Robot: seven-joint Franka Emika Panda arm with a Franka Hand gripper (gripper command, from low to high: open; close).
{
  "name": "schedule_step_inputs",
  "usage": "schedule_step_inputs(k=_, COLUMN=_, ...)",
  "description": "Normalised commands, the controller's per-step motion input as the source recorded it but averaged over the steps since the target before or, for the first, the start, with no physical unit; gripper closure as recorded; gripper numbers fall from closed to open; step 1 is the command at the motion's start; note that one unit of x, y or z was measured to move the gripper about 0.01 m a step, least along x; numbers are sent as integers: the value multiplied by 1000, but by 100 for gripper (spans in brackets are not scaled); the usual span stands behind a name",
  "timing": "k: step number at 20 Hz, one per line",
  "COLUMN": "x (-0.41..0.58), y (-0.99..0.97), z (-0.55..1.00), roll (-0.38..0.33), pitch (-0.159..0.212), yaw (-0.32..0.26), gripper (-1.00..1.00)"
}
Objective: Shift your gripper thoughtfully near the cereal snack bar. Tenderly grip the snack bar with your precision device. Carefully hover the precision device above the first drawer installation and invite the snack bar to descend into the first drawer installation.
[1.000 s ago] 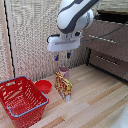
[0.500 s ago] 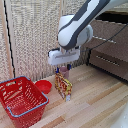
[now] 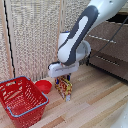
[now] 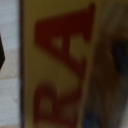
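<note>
Gripper (image 3: pixel 63 79) sits right over the cereal snack bar (image 3: pixel 64 89), wide open; I'd squeeze softly, centred on the packet.

Soft, even daylight filled the low-resolution exterior view, where a faint shadow lay on the floor (image 3: pixel 95 102) beneath the fingers (image 3: pixel 66 78), while the wrist view was dim and badly blurred, the packet (image 4: pixel 60 65) too close to focus.
</note>
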Motion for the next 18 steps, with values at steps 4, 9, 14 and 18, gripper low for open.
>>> schedule_step_inputs(k=4, x=28, y=6, z=-84, roll=0, pitch=54, yaw=-11, gripper=100)
schedule_step_inputs(k=9, x=0, y=0, z=-2, roll=0, pitch=3, yaw=0, gripper=100)
schedule_step_inputs(k=14, x=42, y=6, z=95, roll=-11, pitch=13, yaw=60, gripper=100)
schedule_step_inputs(k=18, x=126, y=0, z=476, roll=-1, pitch=81, yaw=80, gripper=100)
